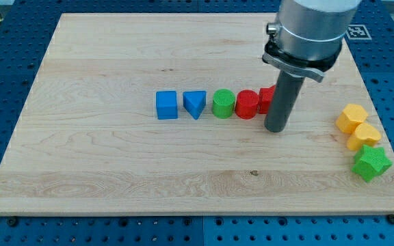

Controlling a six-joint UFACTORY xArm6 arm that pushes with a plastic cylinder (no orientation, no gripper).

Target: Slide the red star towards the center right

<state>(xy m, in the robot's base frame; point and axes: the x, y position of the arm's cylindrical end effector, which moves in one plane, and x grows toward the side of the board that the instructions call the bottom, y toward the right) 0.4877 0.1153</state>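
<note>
The red star (pixel 266 98) lies right of the board's middle, mostly hidden behind my rod, at the right end of a row of blocks. My tip (pixel 276 128) rests on the board just below and to the right of the red star, touching or nearly touching it. A red cylinder (pixel 247 104) sits against the star's left side.
Left of the red cylinder stand a green cylinder (pixel 224 104), a blue triangle (pixel 195 104) and a blue cube (pixel 167 105). At the right edge lie two yellow blocks (pixel 351 117) (pixel 363 136) and a green star (pixel 371 162). The wooden board (pixel 115 171) sits on a blue table.
</note>
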